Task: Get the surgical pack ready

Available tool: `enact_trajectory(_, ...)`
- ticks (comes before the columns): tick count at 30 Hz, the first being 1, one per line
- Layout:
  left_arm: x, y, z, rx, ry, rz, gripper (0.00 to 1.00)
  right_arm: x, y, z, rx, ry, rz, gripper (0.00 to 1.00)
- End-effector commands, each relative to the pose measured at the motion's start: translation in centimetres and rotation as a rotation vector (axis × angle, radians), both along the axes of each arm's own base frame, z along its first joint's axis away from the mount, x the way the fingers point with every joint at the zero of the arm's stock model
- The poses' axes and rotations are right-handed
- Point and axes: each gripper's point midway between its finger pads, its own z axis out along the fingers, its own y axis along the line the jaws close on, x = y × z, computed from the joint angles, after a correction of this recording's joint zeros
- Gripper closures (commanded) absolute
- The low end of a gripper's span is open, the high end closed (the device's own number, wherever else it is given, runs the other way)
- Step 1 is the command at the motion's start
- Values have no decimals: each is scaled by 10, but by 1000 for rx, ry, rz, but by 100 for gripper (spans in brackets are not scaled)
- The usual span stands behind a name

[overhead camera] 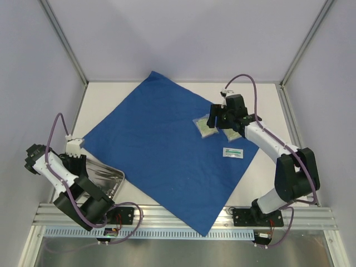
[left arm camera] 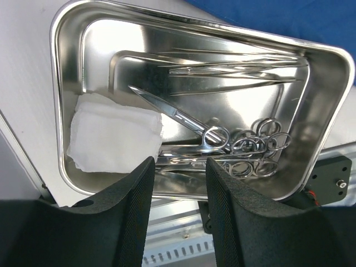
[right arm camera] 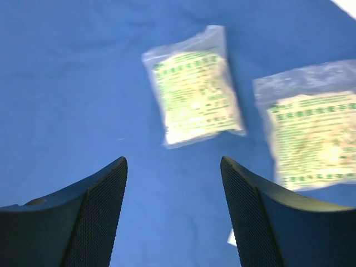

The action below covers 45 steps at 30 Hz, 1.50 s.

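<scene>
Steel tray [left arm camera: 69,72]: surface's near-left corner; holds gauze pad [left arm camera: 114,139], scissors [left arm camera: 178,115], forceps [left arm camera: 261,142].
Left jaws: released, empty.
Right jaws: released over two packets [right arm camera: 194,86] on blue drape [right arm camera: 67,83].

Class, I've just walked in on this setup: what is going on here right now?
A large royal-blue fabric drape lies spread out flat. The right gripper hovers open above two clear plastic packets with green print lying on the drape, holding nothing. The left gripper, also open and empty, hangs over a shiny steel tray beside the drape, which holds metal scissors and a white gauze pad.
</scene>
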Motion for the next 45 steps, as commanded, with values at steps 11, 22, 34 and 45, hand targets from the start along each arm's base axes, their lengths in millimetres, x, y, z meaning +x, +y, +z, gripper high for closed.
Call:
enact_trajectory(11,1,-21,31,-55,-55,74,49,78,-2,-41,-112,75,84,37)
enact_trajectory(22,2,-30,44,-94,-78,92,49,64,8,-98,-191,196,130,84)
enact_trajectory(34,11,-69,98,-159,-180,2,44,10,79,2,-197,-46,263,99)
enact_trajectory(45,28,-125,124,-186,-209,-196,26,-134,282,67,94,-233,665,100)
